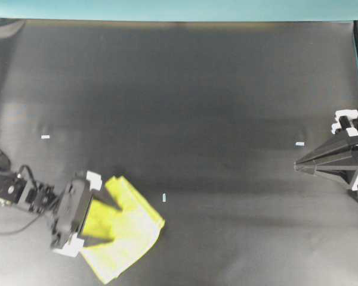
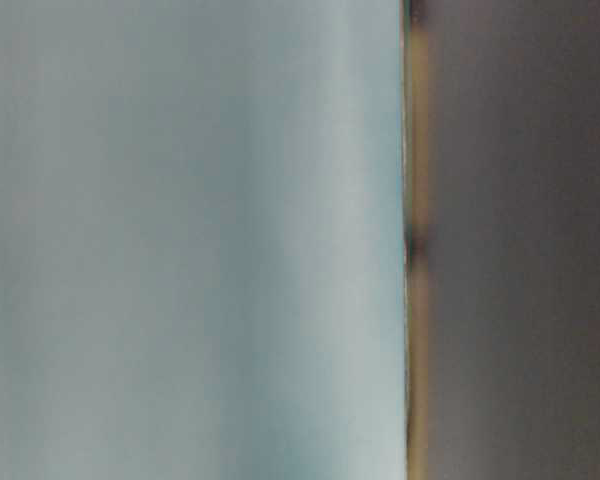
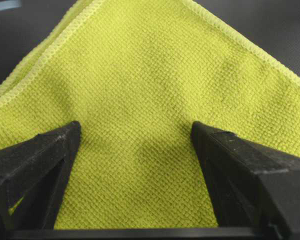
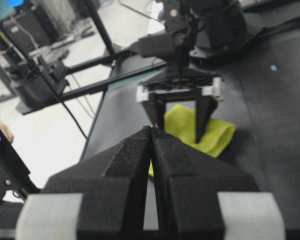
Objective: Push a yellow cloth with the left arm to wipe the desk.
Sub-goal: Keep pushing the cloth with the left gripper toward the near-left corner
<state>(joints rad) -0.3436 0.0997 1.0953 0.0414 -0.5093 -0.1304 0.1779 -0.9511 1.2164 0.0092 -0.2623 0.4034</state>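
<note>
My left gripper (image 1: pixel 110 223) stands spread wide, both fingers planted down on the yellow cloth (image 1: pixel 131 235) with a broad strip of fabric between them — nothing pinched, only pressed. The cloth lies at the near left part of the desk (image 1: pixel 215 107) in the overhead view, turned cornerwise so that one point leads away from my wrist.

It looks light and limp to me: a folded microfibre square with a fine waffle weave (image 3: pixel 155 80) and a stitched, corded hem along its edges. Soft stuff like this will likely bunch or fold over if I shove it from one edge, so I judge the better hold is the one I have now, fingertips (image 3: pixel 65 137) bearing down well inside the hem, spread apart to keep the layers flat. The matte black top shows faint creases and a few pale tape marks (image 1: pixel 164 197); it should give the weave enough drag to wipe, yet may tug the lower layer back.

My right gripper (image 1: pixel 299 164) rests well apart at the far right, its pointed black fingers pressed together on nothing.
</note>
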